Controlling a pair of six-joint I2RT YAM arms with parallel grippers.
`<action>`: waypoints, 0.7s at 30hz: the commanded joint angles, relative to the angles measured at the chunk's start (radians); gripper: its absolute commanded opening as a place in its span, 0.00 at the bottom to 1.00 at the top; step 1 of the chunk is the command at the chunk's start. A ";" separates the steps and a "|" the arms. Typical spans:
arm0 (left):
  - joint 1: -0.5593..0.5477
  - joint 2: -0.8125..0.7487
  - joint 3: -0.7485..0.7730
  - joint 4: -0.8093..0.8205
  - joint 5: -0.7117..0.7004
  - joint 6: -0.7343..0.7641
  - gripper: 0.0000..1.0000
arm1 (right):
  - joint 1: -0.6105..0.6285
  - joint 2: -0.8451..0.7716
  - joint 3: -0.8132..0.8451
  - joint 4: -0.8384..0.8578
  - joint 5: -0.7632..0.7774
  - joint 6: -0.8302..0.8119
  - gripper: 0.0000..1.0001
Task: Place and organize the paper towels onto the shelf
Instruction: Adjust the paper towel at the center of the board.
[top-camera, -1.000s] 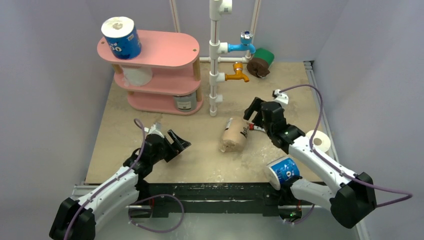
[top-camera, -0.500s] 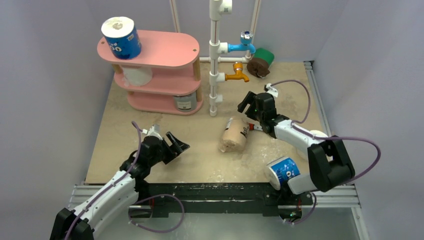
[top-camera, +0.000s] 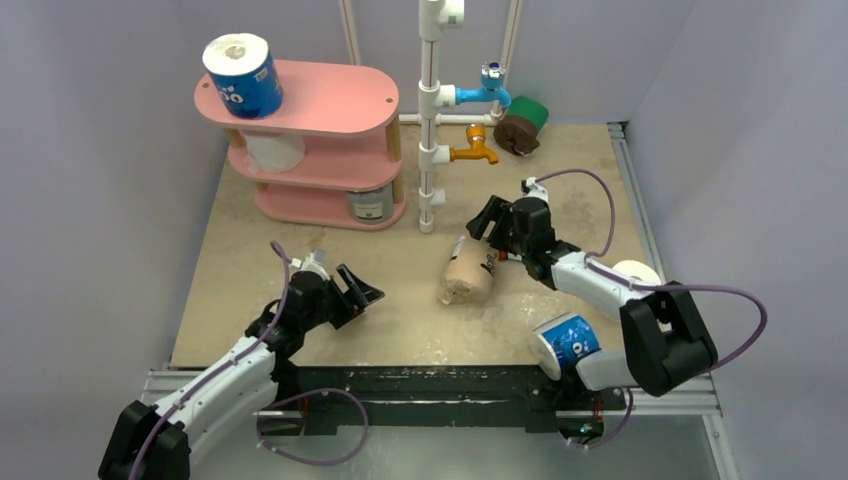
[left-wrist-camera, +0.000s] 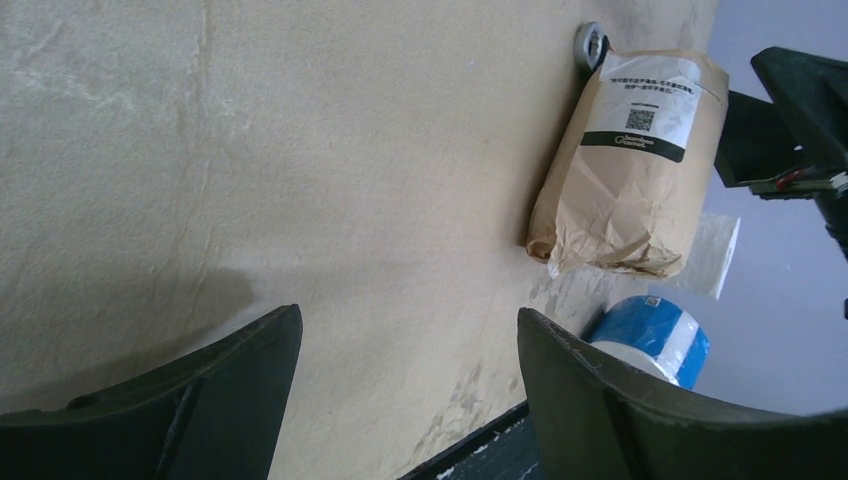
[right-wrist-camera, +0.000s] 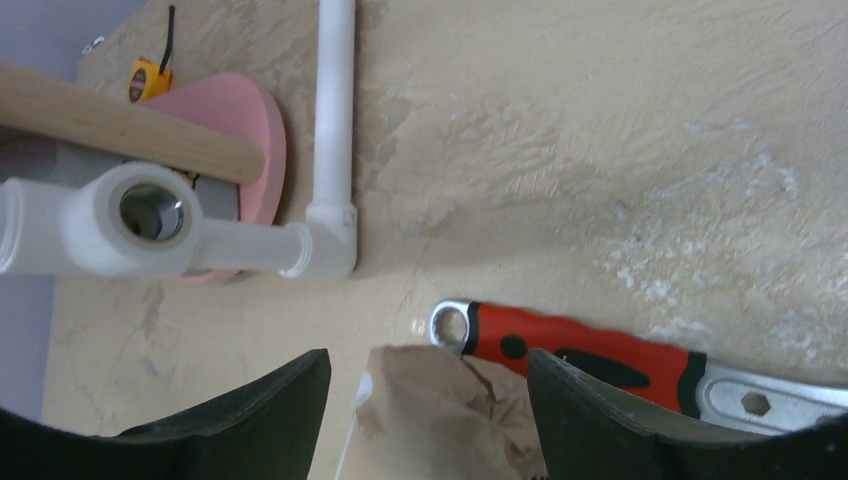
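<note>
A brown-wrapped paper towel roll (top-camera: 468, 270) lies on its side mid-table. My right gripper (top-camera: 487, 222) hovers over its far end, open, one finger on each side and a gap showing only at the left one; the right wrist view has the crumpled wrapper (right-wrist-camera: 450, 420) between the jaws of that gripper (right-wrist-camera: 428, 360). My left gripper (top-camera: 362, 292) is open and empty left of the roll, which shows ahead (left-wrist-camera: 630, 170) of the gripper (left-wrist-camera: 408, 312). The pink shelf (top-camera: 330, 100) holds a blue roll (top-camera: 243, 76) on top, a white roll (top-camera: 274, 150) in the middle and a grey roll (top-camera: 370, 203) below.
A red-handled wrench (right-wrist-camera: 590, 355) lies right beside the brown roll. The white pipe frame (top-camera: 430, 120) stands between shelf and right arm. A blue roll (top-camera: 566, 342) and a white roll (top-camera: 640, 275) sit near right; green (top-camera: 532, 112) and brown (top-camera: 515, 134) rolls at the back. A yellow tape measure (right-wrist-camera: 148, 80) lies by the shelf.
My right arm has reached left and lowered over the brown roll's far end, its jaws narrowing. The left arm has shifted only slightly.
</note>
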 joint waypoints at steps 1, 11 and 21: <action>-0.005 0.014 -0.013 0.145 0.045 -0.028 0.78 | 0.032 -0.095 -0.056 0.011 -0.024 0.002 0.72; -0.005 0.018 -0.010 0.165 0.039 -0.053 0.78 | 0.135 -0.259 -0.151 -0.035 0.000 0.030 0.72; -0.005 -0.022 -0.005 0.119 0.012 -0.057 0.78 | 0.241 -0.414 -0.267 -0.057 0.012 0.151 0.72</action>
